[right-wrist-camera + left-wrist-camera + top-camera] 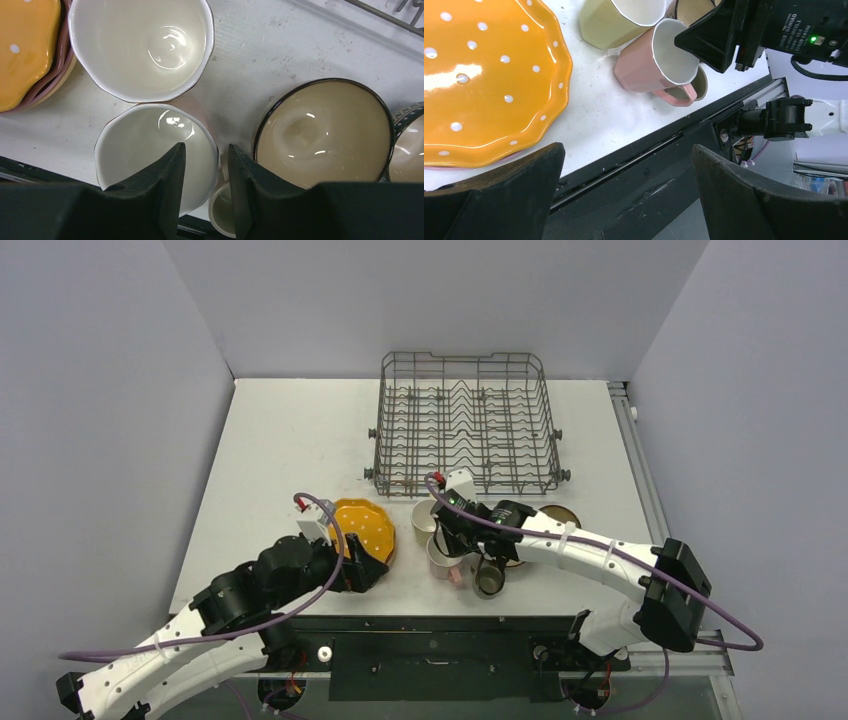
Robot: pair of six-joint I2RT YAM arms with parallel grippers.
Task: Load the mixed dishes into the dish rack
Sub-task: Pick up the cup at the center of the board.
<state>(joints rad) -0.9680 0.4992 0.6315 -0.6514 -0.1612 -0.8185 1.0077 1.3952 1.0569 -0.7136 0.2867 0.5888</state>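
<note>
Top view: the dish rack [465, 425] sits unloaded at the far side. Left wrist: the left gripper [626, 150] gapes wide beside the orange dotted plate [479, 85]. Right wrist: the right gripper [206, 150] straddles the pink mug [145, 145] wall, likely for a rim lift. Whether it pinches, I cannot tell.

Orange dotted plate [364, 530], yellow mug [609, 25], pink mug [639, 70] and brown bowls [322, 132] stand clustered before the wire dish rack [465, 425].
</note>
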